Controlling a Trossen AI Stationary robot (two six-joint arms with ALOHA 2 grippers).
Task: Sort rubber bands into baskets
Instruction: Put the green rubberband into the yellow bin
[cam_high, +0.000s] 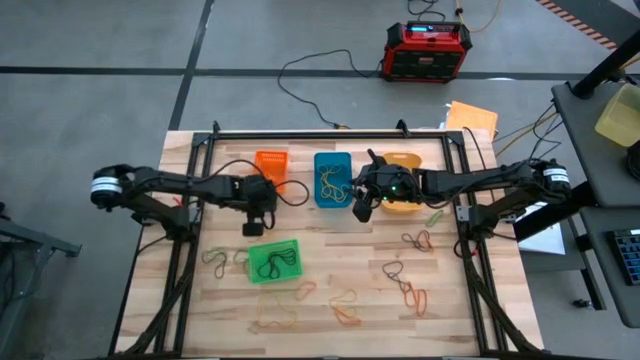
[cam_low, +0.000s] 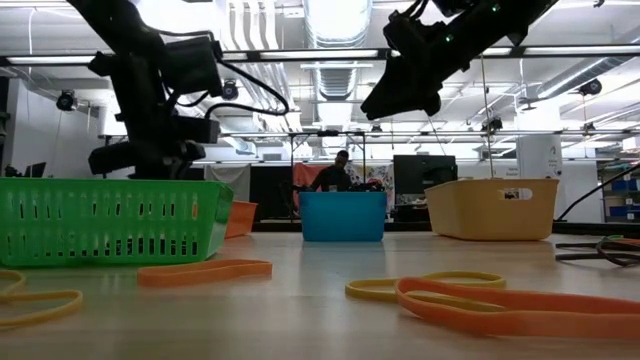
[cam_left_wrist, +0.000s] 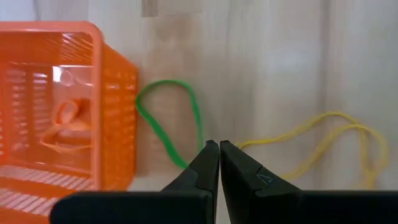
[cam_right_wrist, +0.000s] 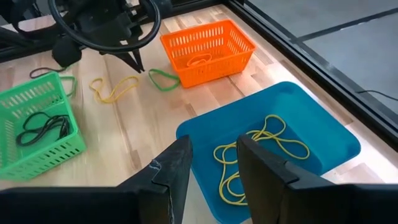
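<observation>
My left gripper (cam_left_wrist: 219, 147) is shut and empty. It points down just beside the orange basket (cam_left_wrist: 62, 106), between a green rubber band (cam_left_wrist: 168, 118) and a yellow rubber band (cam_left_wrist: 323, 140) that lie flat on the table. The orange basket holds an orange band (cam_left_wrist: 65, 124). My right gripper (cam_right_wrist: 211, 163) is open and empty above the near edge of the blue basket (cam_right_wrist: 323, 124), which holds yellow bands (cam_right_wrist: 261, 149). The green basket (cam_high: 273, 260) holds dark bands (cam_right_wrist: 43, 127). The yellow-orange basket (cam_high: 402, 197) stands right of the blue one.
Several loose bands lie on the table's near half, such as an orange one (cam_high: 345, 305), a red-orange one (cam_high: 415, 293) and dark ones (cam_high: 395, 270). Black frame rails (cam_high: 462, 200) border the table. A red-and-black box (cam_high: 428, 50) sits on the floor behind. A person (cam_low: 340, 172) is far back in the room.
</observation>
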